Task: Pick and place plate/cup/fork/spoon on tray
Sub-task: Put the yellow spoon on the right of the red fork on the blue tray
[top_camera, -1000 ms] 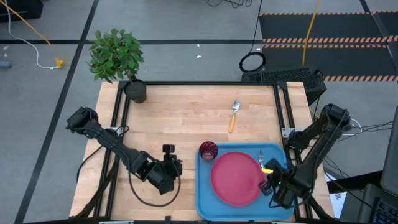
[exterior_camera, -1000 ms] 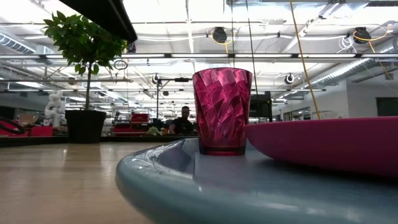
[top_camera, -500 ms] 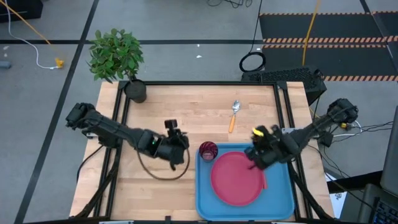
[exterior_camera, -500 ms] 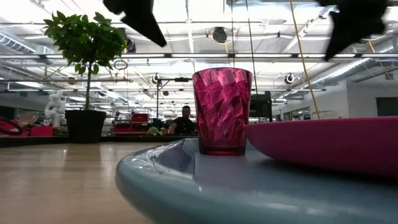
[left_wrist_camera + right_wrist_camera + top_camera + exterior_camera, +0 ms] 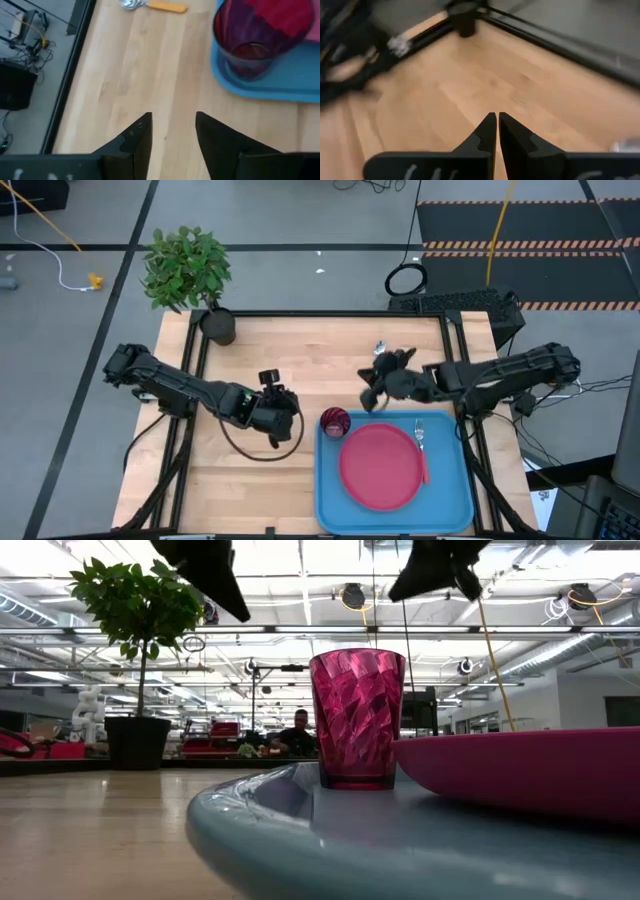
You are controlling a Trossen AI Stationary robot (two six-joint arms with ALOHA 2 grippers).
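The light-blue tray (image 5: pixel 330 490) lies at the table's near right. On it rest the pinkish-red plate (image 5: pixel 380 467), the dark red cup (image 5: pixel 335 421) standing upright at its far left corner, and the fork (image 5: pixel 421 434) to the right of the plate. The orange-handled spoon (image 5: pixel 379 349) lies on the wood beyond the tray; the right gripper partly hides its handle in the high view. My right gripper (image 5: pixel 368 392) is shut and empty, raised over the table near the spoon. My left gripper (image 5: pixel 172 125) is open and empty, left of the cup (image 5: pixel 250 45).
A potted plant (image 5: pixel 190 275) stands at the table's far left corner. Bare wood lies left of the tray and at the far middle. Black frame rails (image 5: pixel 300 313) run along the table's edges. A person (image 5: pixel 296 735) shows far off in the room.
My right gripper has gone from the tray's near right side toward the table's far edge and left, ending near the spoon; the fork stays on the tray. My left gripper has gone toward the far edge and right, toward the cup, and has risen.
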